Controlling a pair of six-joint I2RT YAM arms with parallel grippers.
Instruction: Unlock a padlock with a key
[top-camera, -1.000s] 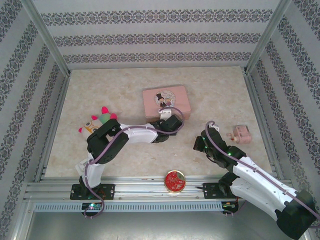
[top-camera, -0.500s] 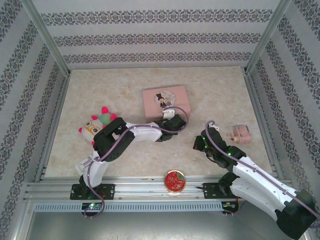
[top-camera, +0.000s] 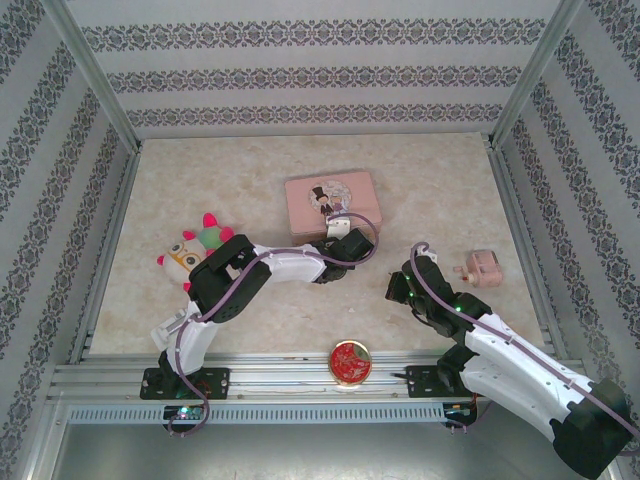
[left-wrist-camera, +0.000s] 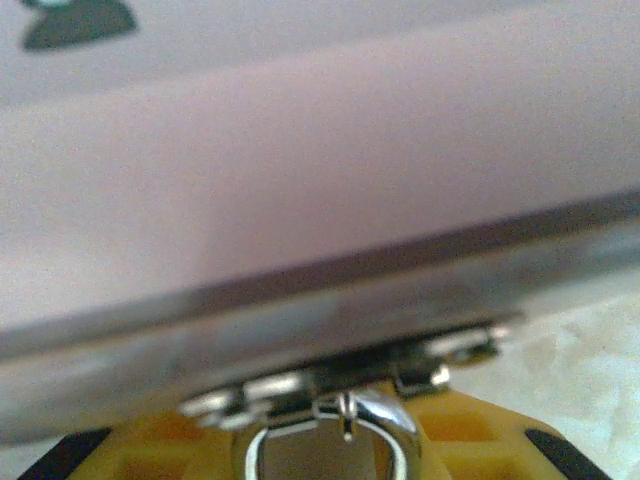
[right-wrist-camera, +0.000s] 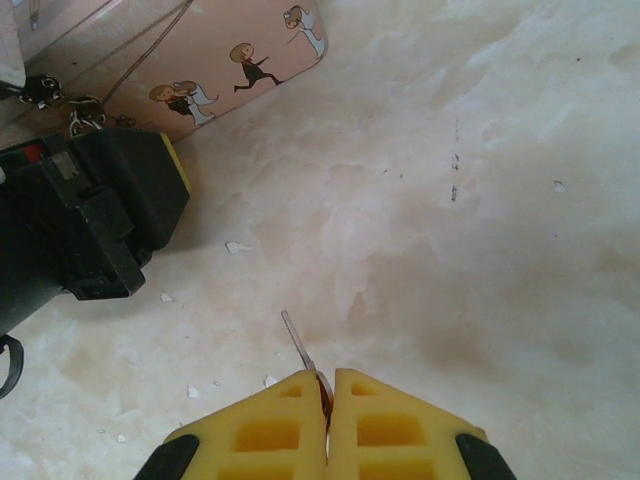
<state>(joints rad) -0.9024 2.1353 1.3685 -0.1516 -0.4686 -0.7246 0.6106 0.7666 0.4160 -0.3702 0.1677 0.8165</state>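
Observation:
The padlock's silvery shackle (left-wrist-camera: 385, 415) hangs from the hasp on the front of the pink tin box (left-wrist-camera: 300, 200); its body is hidden below the frame. My left gripper (left-wrist-camera: 330, 445) is at the box's near edge (top-camera: 352, 243), and its yellow pads (left-wrist-camera: 470, 435) sit against both sides of the shackle. My right gripper (right-wrist-camera: 328, 380) hovers over bare table to the right (top-camera: 400, 288). It is shut on the key (right-wrist-camera: 298, 342), whose thin silvery blade sticks out up and to the left.
The pink box (top-camera: 331, 200) lies mid-table. A plush toy (top-camera: 195, 245) sits at the left, a small pink object (top-camera: 480, 268) at the right and a round red tin (top-camera: 350, 362) on the near rail. The left arm's black wrist (right-wrist-camera: 90, 220) is close on the right gripper's left.
My left gripper has edged right along the box's near edge and its jaws have narrowed around the padlock. The right arm has held still with the key.

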